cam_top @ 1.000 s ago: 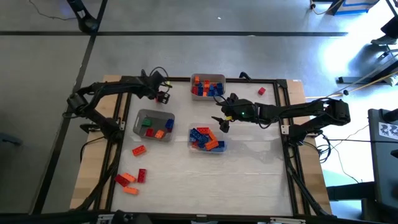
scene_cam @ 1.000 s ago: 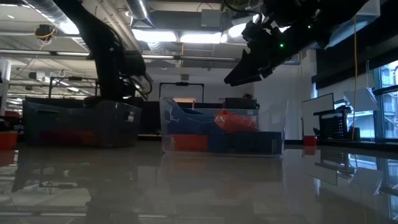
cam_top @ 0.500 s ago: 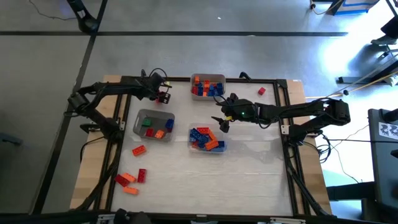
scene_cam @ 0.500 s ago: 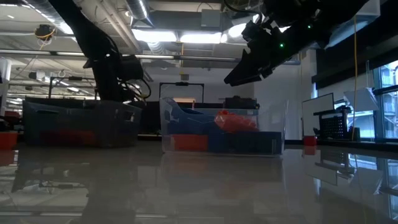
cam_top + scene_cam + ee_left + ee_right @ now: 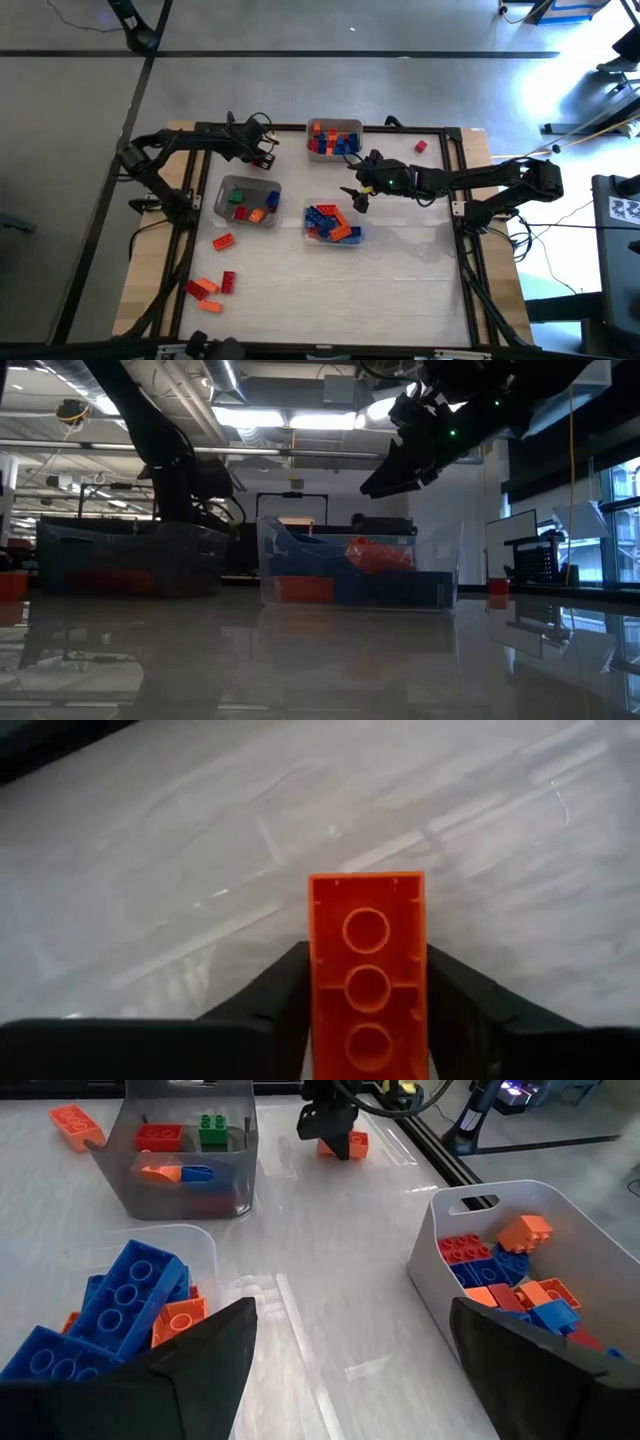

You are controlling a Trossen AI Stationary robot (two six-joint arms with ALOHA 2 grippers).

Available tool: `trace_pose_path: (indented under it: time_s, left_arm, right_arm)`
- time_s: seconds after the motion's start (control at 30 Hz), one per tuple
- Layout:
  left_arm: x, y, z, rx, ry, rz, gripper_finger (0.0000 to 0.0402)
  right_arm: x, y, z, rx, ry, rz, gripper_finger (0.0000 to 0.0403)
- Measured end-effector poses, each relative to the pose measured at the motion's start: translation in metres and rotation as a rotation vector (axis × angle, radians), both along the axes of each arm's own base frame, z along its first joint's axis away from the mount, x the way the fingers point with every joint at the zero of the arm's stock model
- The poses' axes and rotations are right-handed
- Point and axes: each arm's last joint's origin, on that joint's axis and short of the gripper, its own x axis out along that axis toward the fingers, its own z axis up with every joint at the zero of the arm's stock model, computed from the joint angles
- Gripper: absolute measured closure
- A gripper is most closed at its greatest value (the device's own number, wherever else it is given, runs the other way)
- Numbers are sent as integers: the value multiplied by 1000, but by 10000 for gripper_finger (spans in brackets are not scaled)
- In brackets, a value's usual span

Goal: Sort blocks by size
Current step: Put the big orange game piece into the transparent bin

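An orange brick (image 5: 366,970) lies on the table near the far left corner, beyond the grey tray (image 5: 247,200), showing a face with three round rings. My left gripper (image 5: 264,154) is down over it and shut on it; the right wrist view shows that gripper (image 5: 328,1125) with the brick (image 5: 352,1145) under it. My right gripper (image 5: 350,1370) hangs open above the table between the two white trays (image 5: 333,139) (image 5: 332,222), touching nothing. All three trays hold red, orange and blue blocks, and the grey one also a green block. My left gripper pinches the orange brick's two long sides (image 5: 318,1000) between its fingers (image 5: 280,995), which lie along those sides. They come steeply from above, slanting down. In the right wrist view the brick sits at table level; its underside is hidden.
Loose orange and red bricks lie at the near left (image 5: 222,241) (image 5: 205,288) (image 5: 228,281). A single red brick (image 5: 420,146) lies at the far right. The black frame rail (image 5: 300,128) runs along the table's edges. Bare table spreads across the near right.
My left gripper has gone down toward the table at the far left, onto the orange brick, which has stayed where it lay.
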Motion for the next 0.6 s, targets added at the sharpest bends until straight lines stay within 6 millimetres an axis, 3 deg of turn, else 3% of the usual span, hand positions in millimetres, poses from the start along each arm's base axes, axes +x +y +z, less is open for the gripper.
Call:
trace_pose_path:
  time_s: [0.13,0.27,0.47,0.6]
  left_arm:
    - [0,-4,10,19,15,-51,277]
    - [7,-11,34,88,-42,-95,273]
    - [17,-31,75,191,-176,-180,262]
    - [30,-54,98,217,-343,-342,269]
  right_arm:
    - [1,0,1,-1,-14,-1,72]
    - [1,0,1,0,-14,-1,72]
    - [1,0,1,1,-15,-1,72]
    - [1,0,2,0,-19,-1,72]
